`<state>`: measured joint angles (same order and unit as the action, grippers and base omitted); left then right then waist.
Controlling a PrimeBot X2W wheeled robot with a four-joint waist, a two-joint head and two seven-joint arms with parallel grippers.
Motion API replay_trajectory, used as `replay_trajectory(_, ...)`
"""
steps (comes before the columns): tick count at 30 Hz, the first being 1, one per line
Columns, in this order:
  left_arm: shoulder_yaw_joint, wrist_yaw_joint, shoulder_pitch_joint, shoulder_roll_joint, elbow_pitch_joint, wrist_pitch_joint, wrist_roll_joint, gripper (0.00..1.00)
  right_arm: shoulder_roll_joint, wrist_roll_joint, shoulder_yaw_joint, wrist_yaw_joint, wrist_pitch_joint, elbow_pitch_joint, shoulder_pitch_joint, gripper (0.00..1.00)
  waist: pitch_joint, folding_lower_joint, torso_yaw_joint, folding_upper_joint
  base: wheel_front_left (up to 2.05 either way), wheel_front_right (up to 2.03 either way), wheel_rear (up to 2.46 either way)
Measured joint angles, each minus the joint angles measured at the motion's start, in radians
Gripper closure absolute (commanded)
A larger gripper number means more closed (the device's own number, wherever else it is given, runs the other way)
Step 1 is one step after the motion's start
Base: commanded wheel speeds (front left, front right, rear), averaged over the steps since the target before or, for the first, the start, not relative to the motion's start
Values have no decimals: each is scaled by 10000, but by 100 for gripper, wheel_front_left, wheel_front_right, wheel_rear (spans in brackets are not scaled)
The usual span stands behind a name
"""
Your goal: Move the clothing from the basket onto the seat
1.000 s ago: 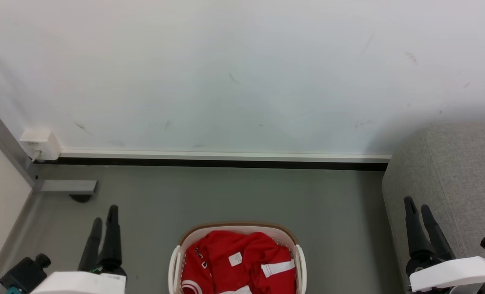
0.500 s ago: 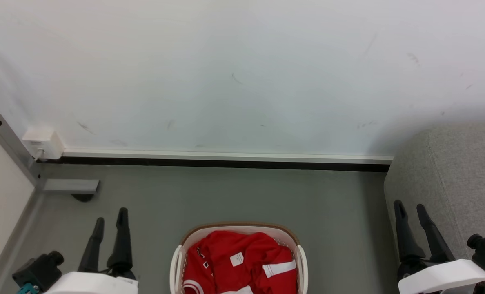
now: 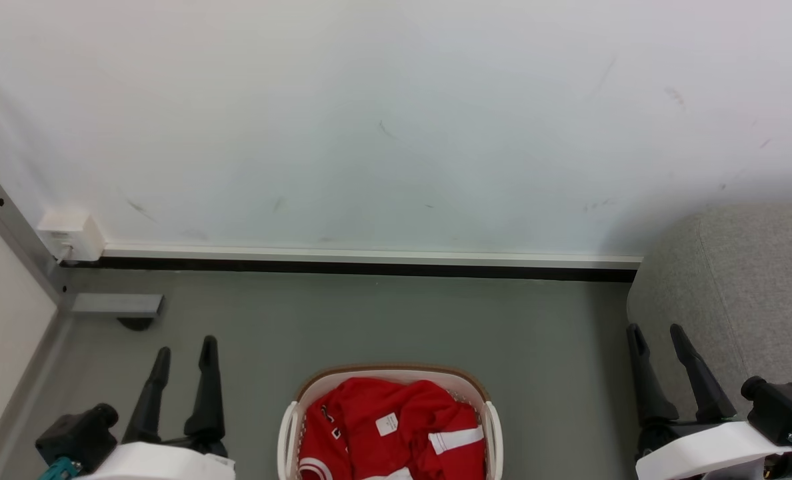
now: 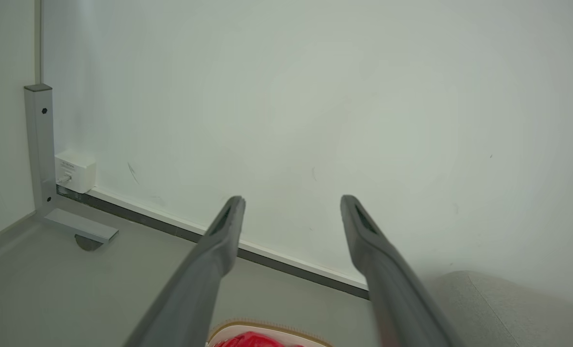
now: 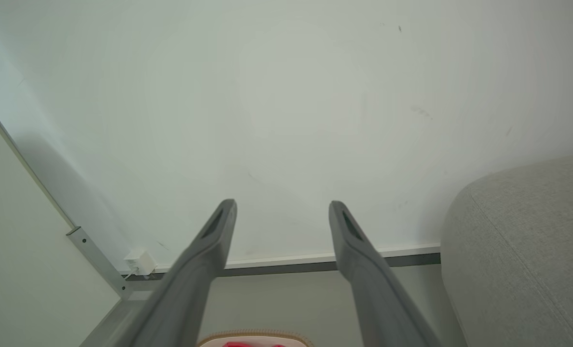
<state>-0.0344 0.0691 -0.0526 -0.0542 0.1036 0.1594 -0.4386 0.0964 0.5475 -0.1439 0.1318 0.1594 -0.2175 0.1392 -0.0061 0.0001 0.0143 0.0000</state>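
So the red clothing [image 3: 389,427] is bunched up in the basket [image 3: 388,371], out on the floor [image 3: 369,313] well clear of its wall edge, with the seat [image 3: 756,287] off to the right. The left pincer [image 3: 185,347] and right pincer [image 3: 655,329] are both spread open, holding nothing, either side of the basket. The picture cuts the basket off, so I can't tell how full it is.

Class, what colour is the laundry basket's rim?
Brown. The basket has a brown rim over cream-white walls, clearest in the head view.
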Motion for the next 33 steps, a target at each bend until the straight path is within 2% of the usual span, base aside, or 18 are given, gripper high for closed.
replay_trajectory(20, 81, -159, 120, -58, -121, 458, 1745, 0, 0, -1645, -270, 0, 451, -35, 131, 0, -21, 0, -84, 0, 0, 0, 0)
replay_trajectory(33, 65, -84, 119, -40, -288, 708, 2790, 0, 2, -2546, -405, 0, 706, 17, 208, 0, -61, 0, -95, 0, 0, 0, 0)
